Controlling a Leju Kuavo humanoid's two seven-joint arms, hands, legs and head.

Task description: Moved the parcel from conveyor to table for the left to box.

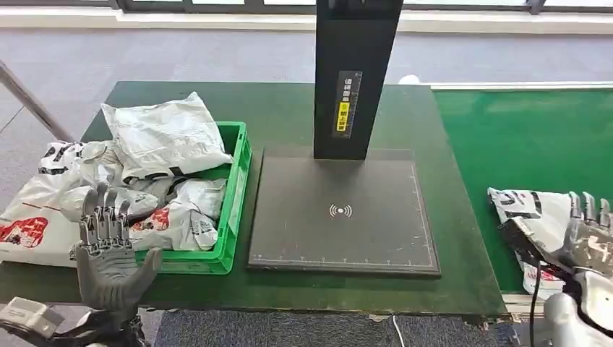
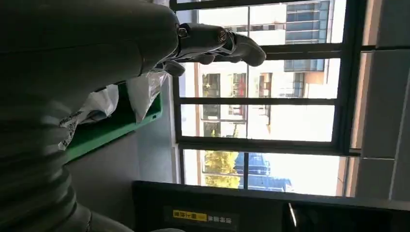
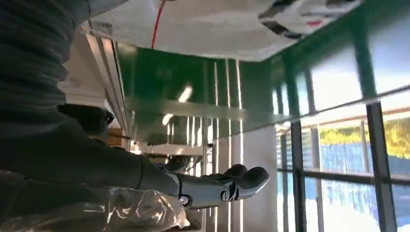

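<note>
A white parcel [image 1: 524, 210] with black and red print lies on the green conveyor [image 1: 520, 137] near its front edge. My right hand [image 1: 589, 231] is at the parcel's right side, fingers straight and apart, holding nothing. The right wrist view has the same parcel [image 3: 208, 24] on the belt, with my right hand [image 3: 217, 186] stretched out apart from it. My left hand [image 1: 108, 246] is raised with fingers spread and empty, in front of the green crate [image 1: 235, 188], which is heaped with white parcels [image 1: 166, 137]. The left wrist view catches this hand [image 2: 217, 46] beside the crate [image 2: 111, 128].
A black scanner pad [image 1: 340, 217] with a black upright column [image 1: 354, 72] sits mid-table on the dark green table [image 1: 289, 108], between crate and conveyor. More white bags [image 1: 36, 210] lie outside the crate at the table's left edge.
</note>
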